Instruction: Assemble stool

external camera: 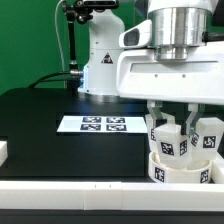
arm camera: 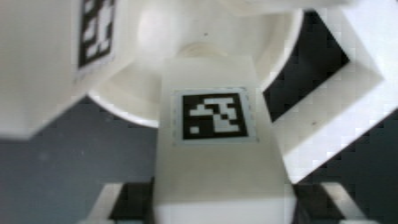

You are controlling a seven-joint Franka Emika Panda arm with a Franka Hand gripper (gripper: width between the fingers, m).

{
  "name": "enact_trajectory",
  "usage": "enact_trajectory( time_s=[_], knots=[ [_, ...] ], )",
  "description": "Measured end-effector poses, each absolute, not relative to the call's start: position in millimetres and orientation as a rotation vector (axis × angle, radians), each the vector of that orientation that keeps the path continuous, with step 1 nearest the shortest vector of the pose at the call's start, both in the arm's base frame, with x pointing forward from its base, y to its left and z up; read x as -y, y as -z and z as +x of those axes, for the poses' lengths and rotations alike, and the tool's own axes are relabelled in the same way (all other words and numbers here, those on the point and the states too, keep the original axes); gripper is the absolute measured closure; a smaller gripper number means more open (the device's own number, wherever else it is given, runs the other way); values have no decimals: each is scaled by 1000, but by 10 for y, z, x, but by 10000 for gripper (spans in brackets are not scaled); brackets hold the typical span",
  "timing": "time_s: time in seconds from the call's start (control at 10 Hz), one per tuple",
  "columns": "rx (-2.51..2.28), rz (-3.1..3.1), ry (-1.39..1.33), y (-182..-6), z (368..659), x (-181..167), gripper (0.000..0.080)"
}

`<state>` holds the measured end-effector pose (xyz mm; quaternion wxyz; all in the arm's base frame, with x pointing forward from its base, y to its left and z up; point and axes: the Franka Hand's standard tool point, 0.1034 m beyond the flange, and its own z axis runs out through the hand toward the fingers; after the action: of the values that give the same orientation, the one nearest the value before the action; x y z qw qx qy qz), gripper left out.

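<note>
End effector [external camera: 176, 127] clenched on a leg [arm camera: 217, 140] over the seat [external camera: 180, 170], lower right of the exterior view. Rigid, light, slick-looking plastic, by appearance. Best gripped across the leg's flat sides.

Franka arm, seen in the exterior view with its white wrist housing and metal flange filling the upper part toward that view's right, reaching straight down. The tool [external camera: 172, 112] points vertically, its two fingers [external camera: 155, 111] descending from the housing. Jaws stand about half open, clamped on an upright white leg [external camera: 170, 137] of the stool. In the wrist view the tool [arm camera: 217, 200] shows as dark finger pads [arm camera: 322, 201] flanking the tagged leg [arm camera: 217, 120] on both sides.
</note>
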<state>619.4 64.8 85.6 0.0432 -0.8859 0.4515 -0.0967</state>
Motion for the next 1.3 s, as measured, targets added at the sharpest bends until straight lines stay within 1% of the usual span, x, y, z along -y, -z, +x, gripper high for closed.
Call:
enact_trajectory(
  time_s=[0.4,0.8,1.3],
  knots=[
    [-1828,-2348,225,-860,6172,-856,462],
    [-2174,-1951,146,-837,6169,-920,462],
    [-2425,-1547,43,-837,6166,-913,462]
  ],
)
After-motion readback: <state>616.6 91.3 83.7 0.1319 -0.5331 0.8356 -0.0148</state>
